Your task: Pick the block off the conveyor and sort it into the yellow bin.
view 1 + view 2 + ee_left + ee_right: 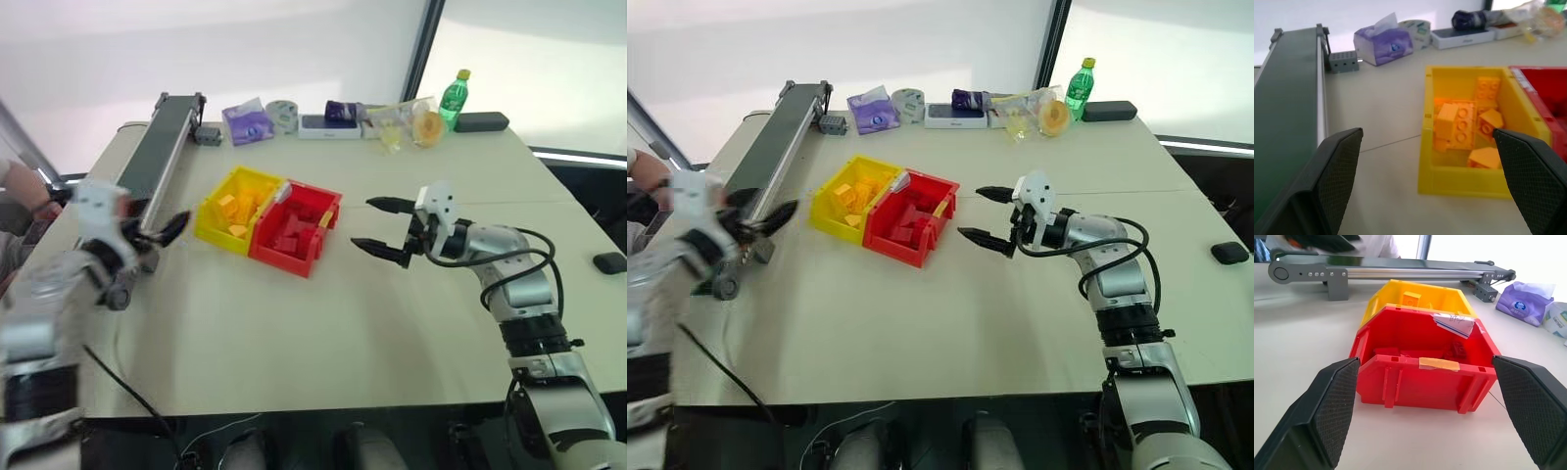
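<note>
Two grippers on my feed, both empty. Left gripper (1427, 186) has its fingers spread wide, hanging near the surface's (323, 333) left edge, between the conveyor (157, 157) and the yellow bin (211, 223). Right gripper (384, 227) also has its fingers well apart, pointed at the red bin (1425, 382) from the right side, close but not touching.

Two bins, side by side and touching, mid-surface: yellow one on the left, red on the right. One conveyor, dark green belt with grey rails, running along the left edge toward the far left corner; I see nothing lying on the belt.

The yellow bin holds a heap of yellow-orange bricks (1464, 127), at least five, studs showing on several. I cannot tell which one is the task block; all look alike. Red bricks lie in the red bin.

Far edge: one purple tissue pack (1383, 44), one green bottle (454, 98), other small clutter.
</note>
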